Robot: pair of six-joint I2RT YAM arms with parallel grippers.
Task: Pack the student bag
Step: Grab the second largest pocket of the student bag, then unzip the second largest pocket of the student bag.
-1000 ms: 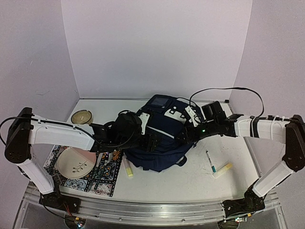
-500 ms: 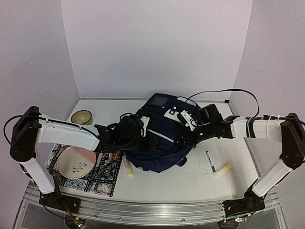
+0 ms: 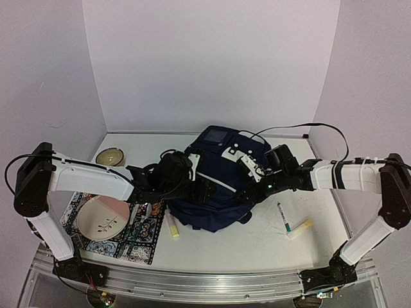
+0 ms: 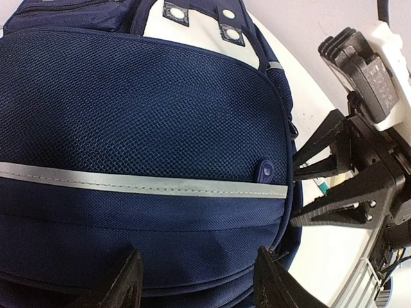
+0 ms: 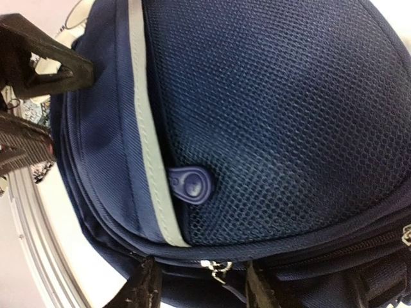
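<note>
The student bag [image 3: 221,173], a large dark navy fabric backpack, lies in the middle of the white table [image 3: 257,247], its front panel facing up. Near its far end sits a grey-blue square panel [image 3: 217,135], and below that are white patches [image 4: 199,18] with small round studs. The front pocket is navy mesh [image 4: 141,109], crossed by a thin pale silver stripe [image 4: 128,183]. A small blue rubbery oval tab [image 4: 264,172] sits where the stripe meets the mesh. A metal zip pull [image 5: 215,269] shows on the seam near the bag's edge.

The left gripper [image 3: 204,191] is at the bag's left side, low over the fabric. Its fingers [image 4: 125,285] stand apart and I can't see anything pinched between them. The right gripper [image 3: 252,191] comes in from the opposite side, its jaws parted as well, with the tips right at the bag's edge and nothing held.

Left of the bag lies a blue-and-white patterned mat [image 3: 138,234] carrying a pale pink plate [image 3: 99,221]. A small round dish [image 3: 110,157] sits further back. A short yellow stick [image 3: 173,226] lies just beside the bag's near corner. To the right, well apart from the bag, are a white pen [image 3: 284,217] and a yellow marker [image 3: 300,228].
</note>
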